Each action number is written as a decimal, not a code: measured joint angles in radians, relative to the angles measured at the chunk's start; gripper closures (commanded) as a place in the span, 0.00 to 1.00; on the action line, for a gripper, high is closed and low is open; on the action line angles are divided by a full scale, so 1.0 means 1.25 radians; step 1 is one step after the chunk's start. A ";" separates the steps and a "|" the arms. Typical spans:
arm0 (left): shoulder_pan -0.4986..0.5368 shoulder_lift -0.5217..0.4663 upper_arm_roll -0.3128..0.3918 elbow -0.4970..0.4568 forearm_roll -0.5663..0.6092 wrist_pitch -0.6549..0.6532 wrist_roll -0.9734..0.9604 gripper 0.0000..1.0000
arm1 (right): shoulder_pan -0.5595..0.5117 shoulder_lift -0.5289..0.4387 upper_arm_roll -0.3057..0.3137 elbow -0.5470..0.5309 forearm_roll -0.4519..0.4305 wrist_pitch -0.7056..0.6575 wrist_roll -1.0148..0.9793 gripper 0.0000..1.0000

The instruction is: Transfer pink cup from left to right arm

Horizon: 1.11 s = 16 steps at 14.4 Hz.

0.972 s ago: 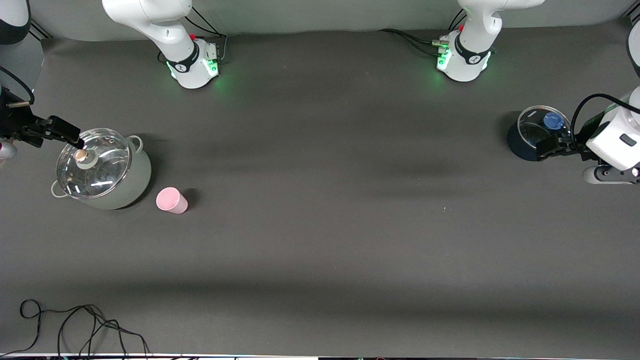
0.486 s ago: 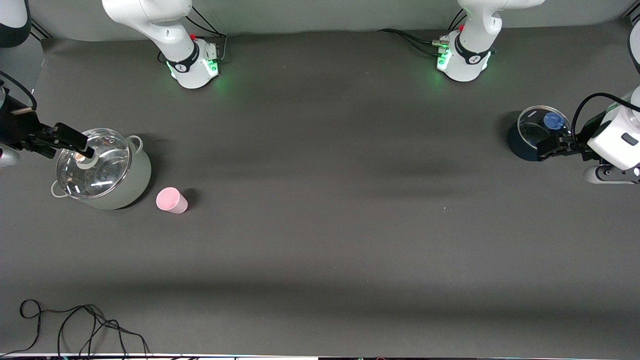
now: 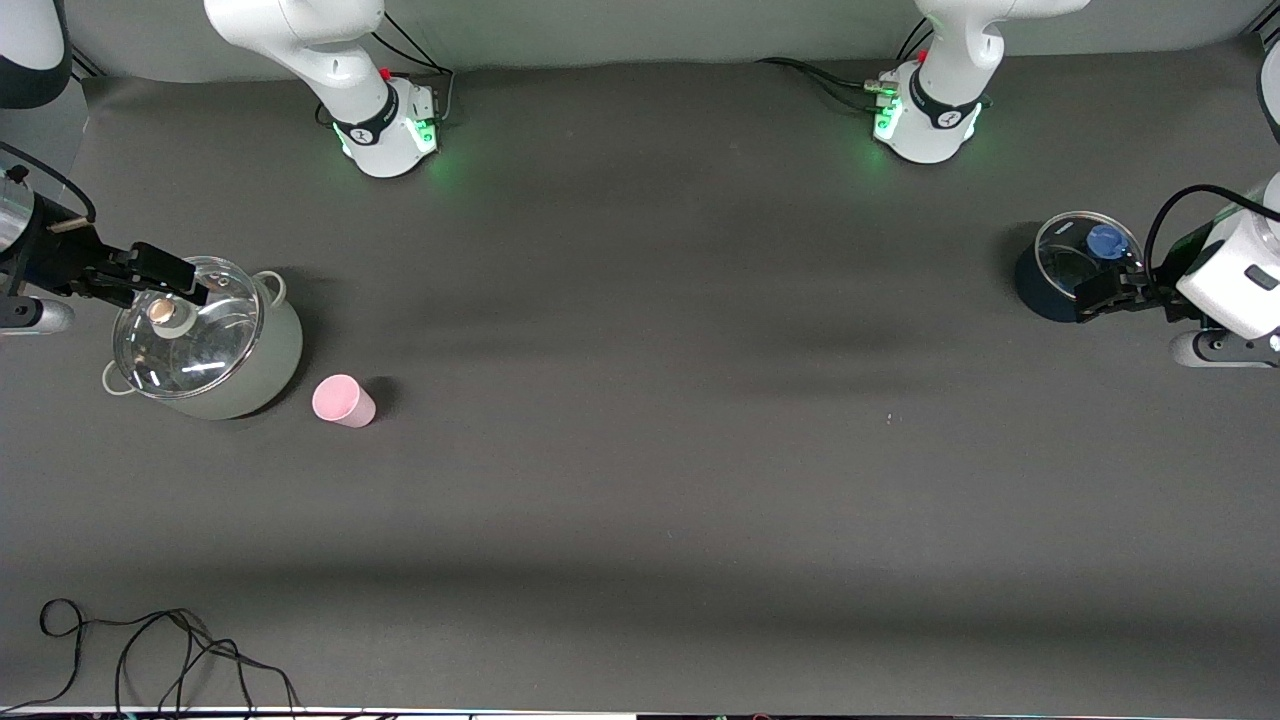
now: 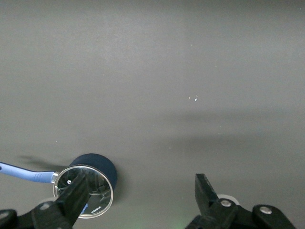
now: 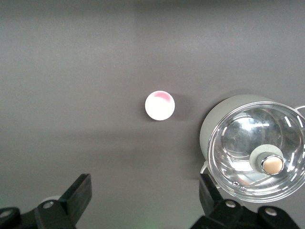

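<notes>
The pink cup (image 3: 343, 400) stands on the dark table at the right arm's end, beside a grey pot and a little nearer to the front camera than it. The right wrist view shows the cup (image 5: 159, 105) from above, apart from the fingers. My right gripper (image 3: 175, 277) hangs over the pot's glass lid, open and empty (image 5: 145, 186). My left gripper (image 3: 1090, 295) hangs open and empty at the left arm's end of the table, over the edge of a dark blue pot (image 4: 141, 188).
The grey pot (image 3: 250, 365) with a glass lid and round knob (image 5: 257, 157) stands next to the cup. A dark blue pot (image 3: 1040, 290) with a glass lid and blue handle (image 4: 90, 183) stands at the left arm's end. Loose black cables (image 3: 150, 650) lie near the front edge.
My right gripper has slid farther over the grey pot's lid, toward the table's middle. The left gripper and the pink cup have stayed put.
</notes>
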<state>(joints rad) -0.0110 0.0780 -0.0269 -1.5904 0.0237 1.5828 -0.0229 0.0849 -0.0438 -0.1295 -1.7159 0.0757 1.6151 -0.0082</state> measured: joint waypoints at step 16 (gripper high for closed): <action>0.000 0.000 0.000 0.000 0.000 0.000 0.000 0.00 | 0.000 0.000 0.000 0.000 -0.038 0.062 -0.005 0.00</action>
<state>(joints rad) -0.0110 0.0781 -0.0271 -1.5898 0.0237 1.5828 -0.0223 0.0852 -0.0437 -0.1295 -1.7157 0.0282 1.6928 -0.0151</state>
